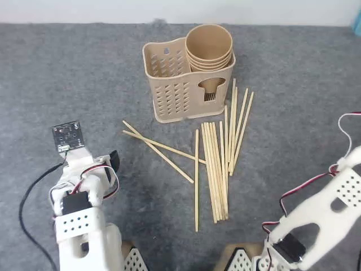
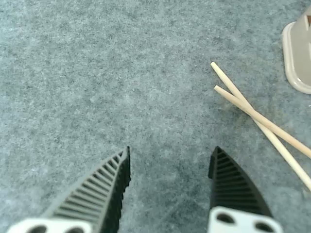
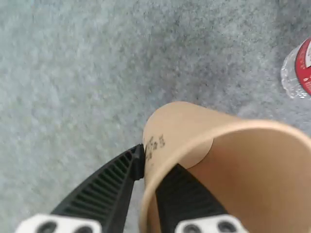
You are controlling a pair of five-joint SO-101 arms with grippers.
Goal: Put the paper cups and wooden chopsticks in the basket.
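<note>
A tan slotted basket [image 1: 169, 93] stands at the back of the grey carpet, with a stack of brown paper cups [image 1: 208, 44] in its right half. Several wooden chopsticks [image 1: 217, 164] lie loose in front of it, two of them crossed [image 1: 161, 148] toward the left. My left gripper [image 2: 171, 151] hovers open over bare carpet, short of the crossed chopsticks [image 2: 257, 119] and the basket's base [image 2: 296, 58]. My right gripper [image 3: 154, 167] is shut on the wall of another paper cup [image 3: 233, 160], one finger inside and one outside.
The left arm [image 1: 84, 209] sits at the front left, the right arm [image 1: 324, 214] at the front right. A clear plastic bottle [image 3: 299, 73] with a red label lies on the carpet beyond the held cup.
</note>
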